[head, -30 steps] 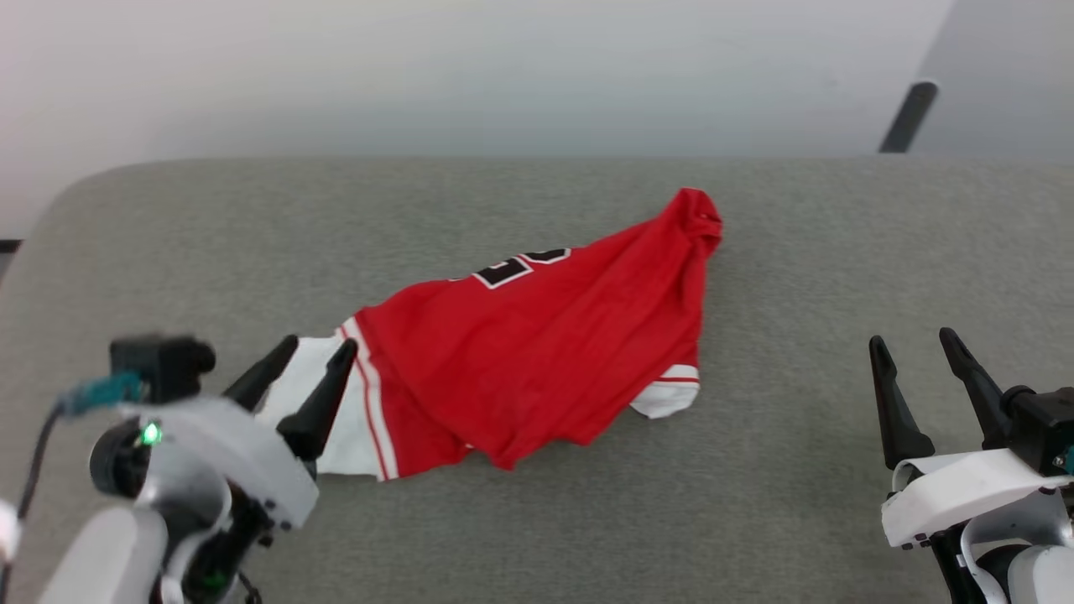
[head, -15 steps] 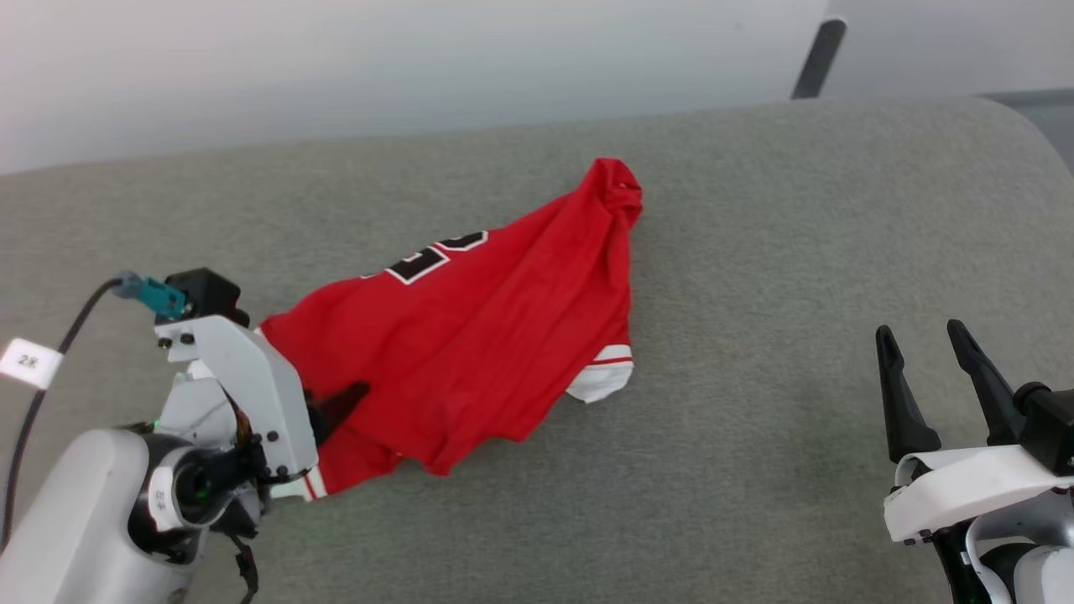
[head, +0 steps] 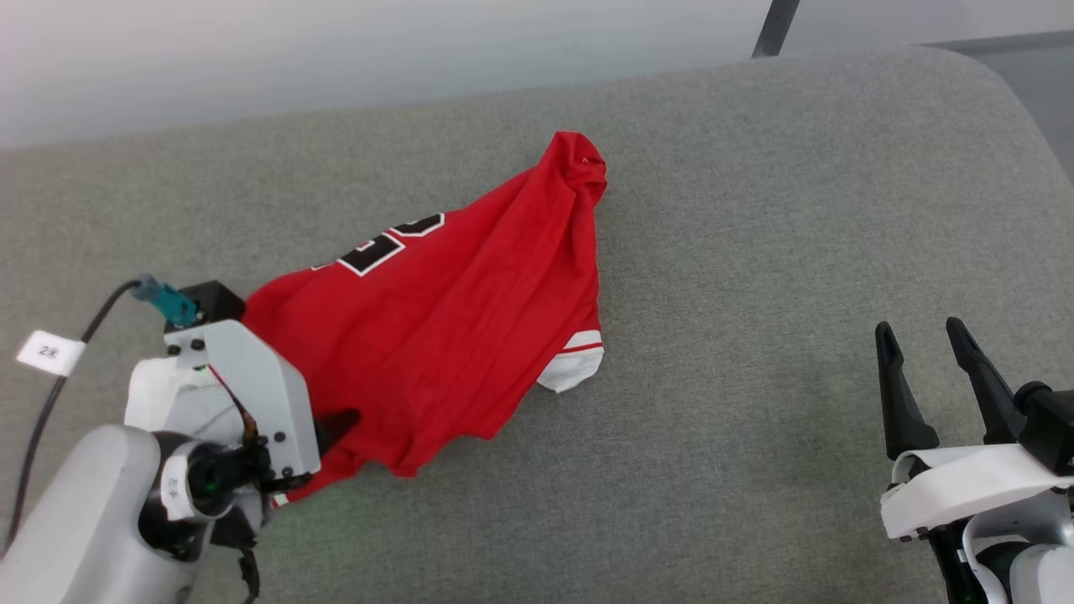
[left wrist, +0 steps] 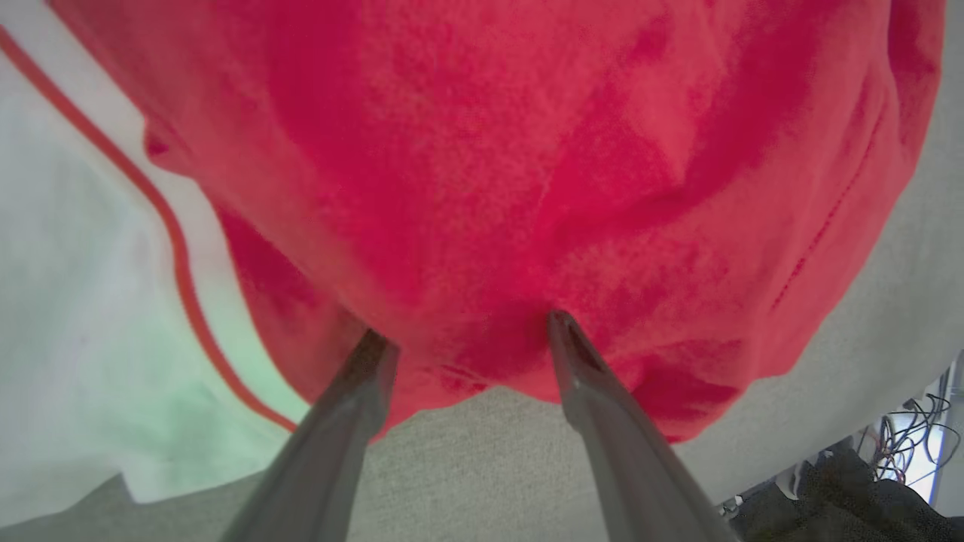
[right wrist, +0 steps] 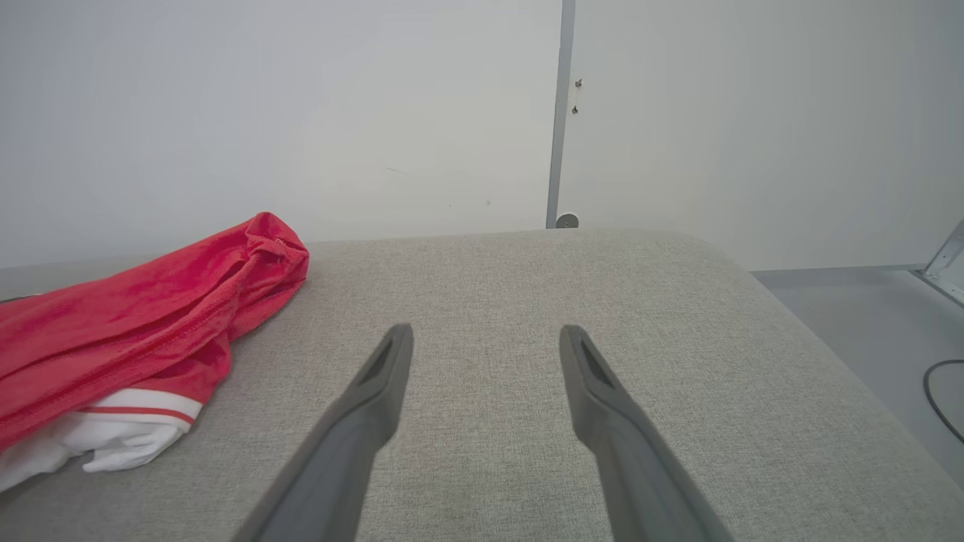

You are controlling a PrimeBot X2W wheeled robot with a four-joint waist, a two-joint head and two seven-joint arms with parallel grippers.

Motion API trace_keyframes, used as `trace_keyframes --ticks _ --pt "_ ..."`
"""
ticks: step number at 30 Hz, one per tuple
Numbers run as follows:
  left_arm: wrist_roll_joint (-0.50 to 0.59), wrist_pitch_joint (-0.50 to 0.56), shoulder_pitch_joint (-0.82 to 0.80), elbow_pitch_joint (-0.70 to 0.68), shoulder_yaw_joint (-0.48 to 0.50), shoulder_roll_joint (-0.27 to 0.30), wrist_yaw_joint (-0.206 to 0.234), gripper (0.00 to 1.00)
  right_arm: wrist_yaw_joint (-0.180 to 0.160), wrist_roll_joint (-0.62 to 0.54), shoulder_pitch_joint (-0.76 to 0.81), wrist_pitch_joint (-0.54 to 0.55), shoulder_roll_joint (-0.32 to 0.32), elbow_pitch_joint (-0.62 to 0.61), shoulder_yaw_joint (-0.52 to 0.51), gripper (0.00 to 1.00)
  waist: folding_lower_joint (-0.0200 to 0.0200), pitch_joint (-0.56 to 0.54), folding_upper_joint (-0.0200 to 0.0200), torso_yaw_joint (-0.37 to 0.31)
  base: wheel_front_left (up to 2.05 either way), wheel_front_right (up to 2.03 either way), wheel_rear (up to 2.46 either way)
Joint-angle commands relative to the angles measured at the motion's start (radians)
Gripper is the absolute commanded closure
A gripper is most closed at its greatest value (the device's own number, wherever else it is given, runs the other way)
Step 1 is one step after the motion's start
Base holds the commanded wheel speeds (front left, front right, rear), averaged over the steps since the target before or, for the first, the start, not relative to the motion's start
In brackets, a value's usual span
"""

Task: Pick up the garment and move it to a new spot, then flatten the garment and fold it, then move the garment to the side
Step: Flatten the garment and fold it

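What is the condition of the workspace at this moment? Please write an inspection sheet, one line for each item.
Surface: grey fabric pad with rounded corners.
Job's things: garment, red, crumpled, lying on the pad; one white sleeve at its near edge.
Clutter: nothing seen.
Grippers: left gripper open, fingertips at the garment's red edge; right gripper open over the pad, apart from the garment.
Cables: black tagged cable beside the left gripper; another cable on the floor.
Surroundings: pale wall, grey floor.
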Motion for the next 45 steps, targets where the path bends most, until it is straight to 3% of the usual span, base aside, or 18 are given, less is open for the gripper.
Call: trace_keyframes --ticks 1,3,4,6,8,26,36,45 --pt "-0.009 -0.004 -0.01 0.001 0.003 -0.007 -0.005 0.0 -0.001 0.0 -0.012 -0.005 0.003 0.002 -0.001 0.0 0.0 0.005 0.0 -0.002 0.0 0.0 0.0" --pt "-0.012 -0.012 -0.015 0.006 0.004 -0.01 -0.015 0.05 -0.001 0.0 -0.017 -0.008 0.004 0.004 -0.002 0.0 0.0 0.01 0.0 -0.001 0.0 0.0 0.0" --pt "-0.011 -0.016 -0.017 0.009 0.004 -0.01 -0.017 0.42 -0.001 -0.001 -0.017 -0.009 0.004 0.005 -0.001 0.0 0.0 0.012 0.0 -0.001 0.0 0.0 0.0" --pt "-0.016 -0.02 -0.021 0.014 0.005 -0.016 -0.028 0.76 -0.001 -0.001 -0.02 -0.011 0.004 0.007 -0.002 0.0 0.0 0.014 0.0 0.0 0.0 0.0 0.0" --pt "-0.02 -0.017 -0.025 0.017 0.002 -0.016 -0.035 1.0 -0.001 -0.001 -0.024 -0.011 0.004 0.01 -0.003 0.0 0.0 0.015 0.0 0.001 0.0 0.0 0.0" --pt "-0.002 -0.027 -0.15 -0.006 0.008 -0.003 -0.074 1.0 -0.001 -0.005 -0.029 -0.017 0.01 0.022 -0.009 0.0 0.0 0.013 0.0 0.006 0.0 0.0 0.0" --pt "0.036 -0.113 -0.361 0.097 0.003 -0.025 -0.174 1.0 -0.001 0.005 -0.042 -0.021 0.012 0.021 0.014 0.0 0.0 0.053 0.0 -0.037 0.0 0.0 0.0" --pt "0.098 -0.263 -0.542 0.325 -0.002 -0.041 -0.277 1.0 -0.001 0.021 -0.064 -0.037 0.018 0.03 0.039 0.0 0.0 0.123 0.0 -0.102 0.0 0.0 0.0"
